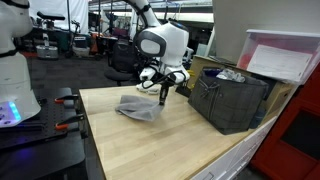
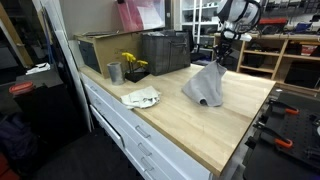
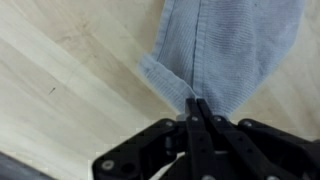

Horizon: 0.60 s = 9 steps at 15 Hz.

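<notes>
Grey-blue cloth [image 3: 235,50], pale wood table [image 3: 70,80], black crate [image 1: 232,100].

The cloth [image 2: 205,85] hangs from the claw [image 2: 219,62], its lower edge lying on the bench [image 2: 190,135] beneath. A crate [image 1: 232,98] stands on the bench beside the claw, well apart.

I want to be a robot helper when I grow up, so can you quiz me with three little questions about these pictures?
1. True or false: the gripper is pinched shut on an edge of the grey cloth.
2. Pick one: what does the lower end of the cloth rest on? A) the wooden table B) a blue plate C) a pillow
3. Fill the gap: next to the metal cup stand ______ things.

Key: 1 true; 2 A; 3 yellow.
</notes>
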Available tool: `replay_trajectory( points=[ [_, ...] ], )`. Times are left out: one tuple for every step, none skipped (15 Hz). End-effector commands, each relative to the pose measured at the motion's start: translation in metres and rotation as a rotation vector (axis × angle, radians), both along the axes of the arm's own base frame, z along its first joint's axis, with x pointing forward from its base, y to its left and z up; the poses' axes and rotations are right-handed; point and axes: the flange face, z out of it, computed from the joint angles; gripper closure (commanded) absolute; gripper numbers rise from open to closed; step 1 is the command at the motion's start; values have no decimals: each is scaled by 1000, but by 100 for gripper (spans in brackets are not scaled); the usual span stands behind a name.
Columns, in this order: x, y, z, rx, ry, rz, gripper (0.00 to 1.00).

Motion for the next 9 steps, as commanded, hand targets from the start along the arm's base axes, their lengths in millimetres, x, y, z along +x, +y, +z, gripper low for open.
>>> replay_trajectory(
  points=[
    [-26,-21,27,-109,-88,-148,99],
    [-33,-28,30,-148,-110,-185,99],
    [-40,-33,34,-188,-133,-221,99],
    [-45,-37,35,-230,-157,-255,99],
    [-52,-40,36,-277,-181,-283,99],
    [-56,-44,35,-320,-200,-316,99],
    [-62,-45,32,-370,-216,-340,71],
    [-68,-49,27,-413,-226,-374,70],
    [-73,-52,23,-444,-225,-396,64]
  ],
)
